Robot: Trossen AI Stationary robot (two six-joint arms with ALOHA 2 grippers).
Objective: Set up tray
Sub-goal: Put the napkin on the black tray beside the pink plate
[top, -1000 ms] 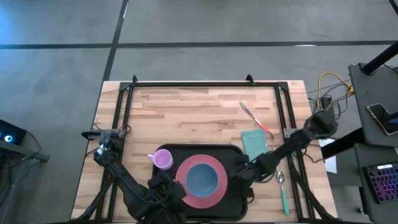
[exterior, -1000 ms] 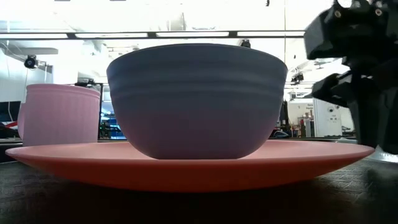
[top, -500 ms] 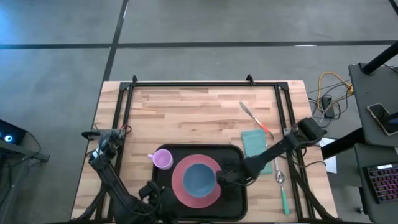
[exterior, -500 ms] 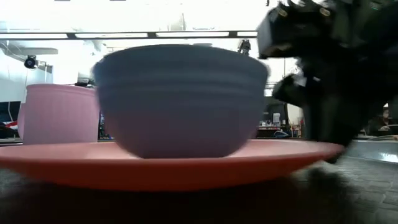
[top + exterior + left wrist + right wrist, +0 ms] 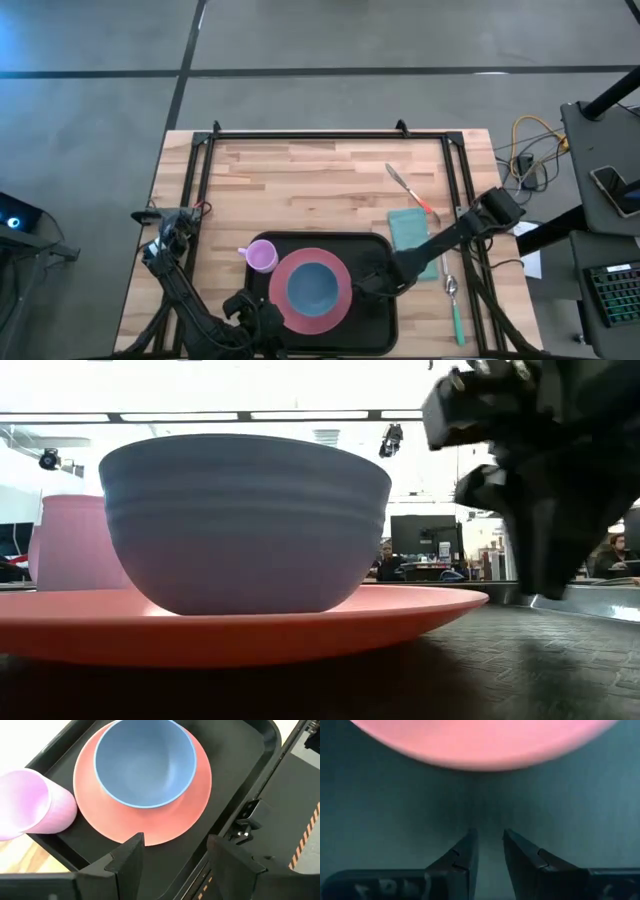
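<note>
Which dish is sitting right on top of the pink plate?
The blue bowl sits on the pink plate. The purple cup stands beside the plate instead, at the tray's corner.

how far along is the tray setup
Done: the plate with the bowl on it sits on the tray, and the cup stands at the tray's far left corner. In hand: the right pincer is low over the tray beside the plate, holding nothing. Left: napkin, knife and spoon lie on the table.
</note>
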